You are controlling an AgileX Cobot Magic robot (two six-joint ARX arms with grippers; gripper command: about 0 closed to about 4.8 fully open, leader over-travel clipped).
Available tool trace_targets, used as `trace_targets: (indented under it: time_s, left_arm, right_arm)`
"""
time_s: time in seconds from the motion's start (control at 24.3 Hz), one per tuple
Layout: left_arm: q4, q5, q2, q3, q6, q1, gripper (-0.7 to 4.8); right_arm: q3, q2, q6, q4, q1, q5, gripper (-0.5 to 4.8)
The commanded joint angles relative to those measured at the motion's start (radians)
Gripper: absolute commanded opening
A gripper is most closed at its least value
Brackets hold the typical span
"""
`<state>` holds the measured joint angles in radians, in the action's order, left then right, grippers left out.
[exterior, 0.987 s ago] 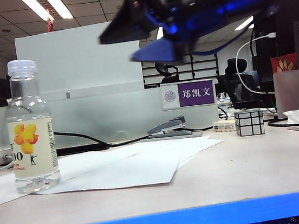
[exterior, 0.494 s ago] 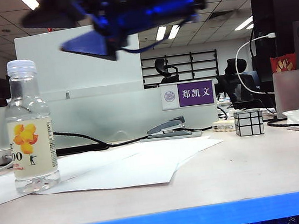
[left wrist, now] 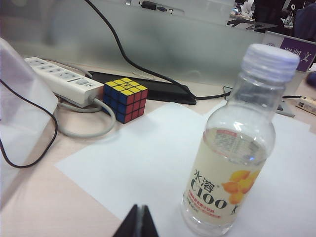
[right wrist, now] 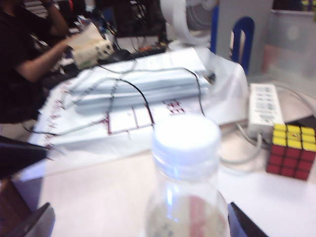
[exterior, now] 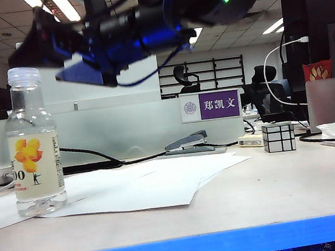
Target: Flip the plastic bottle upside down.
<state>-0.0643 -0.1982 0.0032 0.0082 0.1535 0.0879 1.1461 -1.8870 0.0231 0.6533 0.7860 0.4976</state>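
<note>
While the plastic bottle (exterior: 33,142) stands upright on the worktop (exterior: 273,192) at left, right claw (exterior: 64,55) hovers released beside its cap; left claw (left wrist: 138,223) clenched, near bottle.

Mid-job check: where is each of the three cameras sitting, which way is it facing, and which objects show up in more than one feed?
Exterior view: at table-edge height, facing across the desk; the plastic bottle stands at left, the right gripper hangs open above, beside its cap.
Left wrist view: low over the paper, facing the bottle; the shut left gripper shows at the edge.
Right wrist view: just above the cap, open fingers either side.
Shared: bottle in all three; colored cube and power strip in both wrist views.
</note>
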Motion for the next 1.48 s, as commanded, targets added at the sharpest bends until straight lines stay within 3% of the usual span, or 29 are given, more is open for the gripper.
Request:
trace_targets:
  time_s: [0.04,0.82,1.36,1.44,1.48]
  left_arm:
    - [0.013,-0.001,-0.001,0.001,-0.004,0.0,-0.05]
    - [0.016,-0.001,-0.001,0.001,-0.004,0.0,-0.05]
    - [0.059,-0.001,-0.001,0.001,-0.003,0.0,-0.05]
    - [0.06,-0.001,-0.001,0.001,0.001,0.0,-0.05]
    - [0.06,-0.001,-0.001,0.001,0.005,0.0,-0.05]
  right_arm:
    - [0.04,-0.035,-0.032,0.019,0.006,-0.034,4.79]
    - [0.206,-0.181,-0.031,0.0,0.008,-0.075,4.79]
    - [0.214,-0.22,-0.024,0.013,0.007,-0.077,4.79]
    - [0.214,-0.22,-0.024,0.025,0.007,-0.077,3.79]
    - [0.214,-0.22,-0.024,0.037,0.007,-0.077,3.58]
